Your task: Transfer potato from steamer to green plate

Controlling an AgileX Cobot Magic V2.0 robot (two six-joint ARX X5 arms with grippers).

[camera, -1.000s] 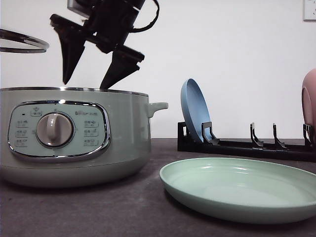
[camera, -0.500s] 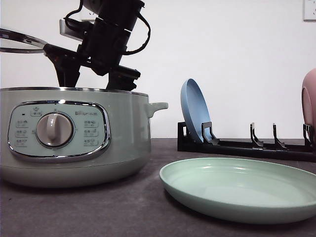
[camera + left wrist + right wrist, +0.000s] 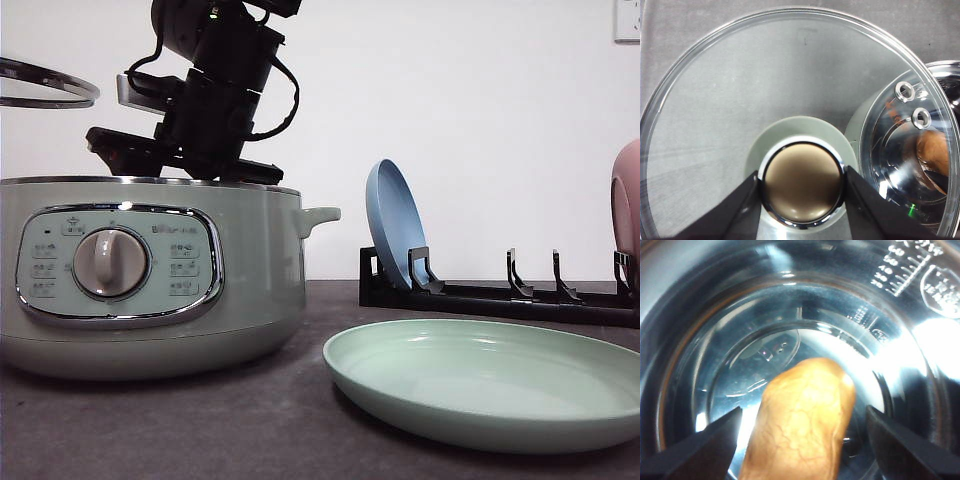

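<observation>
The sage-green steamer (image 3: 150,280) stands at the left of the table with its lid off. Inside its shiny pot lies the orange-brown potato (image 3: 802,415). My right arm (image 3: 215,110) reaches down into the pot, and the rim hides its fingers in the front view. In the right wrist view my right gripper (image 3: 804,410) is open, with one finger on each side of the potato. My left gripper (image 3: 801,172) is shut on the knob of the glass lid (image 3: 740,90), holding it up at the far left (image 3: 45,85). The green plate (image 3: 560,420) lies bare at the front right.
Behind the green plate stands a black dish rack (image 3: 500,295). A blue plate (image 3: 395,225) sits upright in it, and a pink plate (image 3: 628,210) is at the right edge. The steamer's side handle (image 3: 318,217) points toward the rack.
My right gripper has lowered from above the steamer's rim into the pot, and its fingers are now below the rim. The lid and left arm have stayed still.
</observation>
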